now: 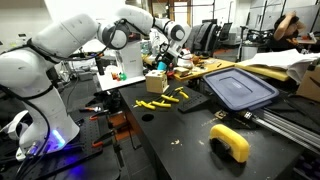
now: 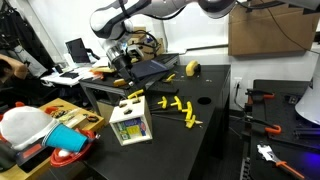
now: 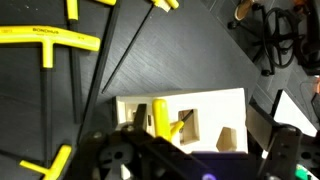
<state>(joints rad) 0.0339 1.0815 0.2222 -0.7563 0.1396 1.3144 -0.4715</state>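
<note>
A light wooden box (image 3: 200, 105) with cut-out holes in its top stands on the black table; it shows in both exterior views (image 1: 155, 82) (image 2: 131, 122). A yellow-handled hex key (image 3: 161, 118) stands in the box, its dark shaft leaning into a square hole. My gripper (image 3: 200, 130) hovers right above the box with its fingers spread to either side, the yellow handle close to one finger. The gripper also shows in both exterior views (image 1: 165, 62) (image 2: 122, 65). Several more yellow-handled hex keys (image 1: 162, 99) (image 2: 178, 108) (image 3: 48, 41) lie on the table beside the box.
A dark blue lid (image 1: 240, 88) (image 2: 150, 70) lies farther along the table. A yellow curved object (image 1: 230, 143) (image 2: 193, 68) sits near the table's end. A blue cup (image 2: 68, 157) and clutter lie on a side bench. Aluminium rails (image 1: 290, 122) run along one edge.
</note>
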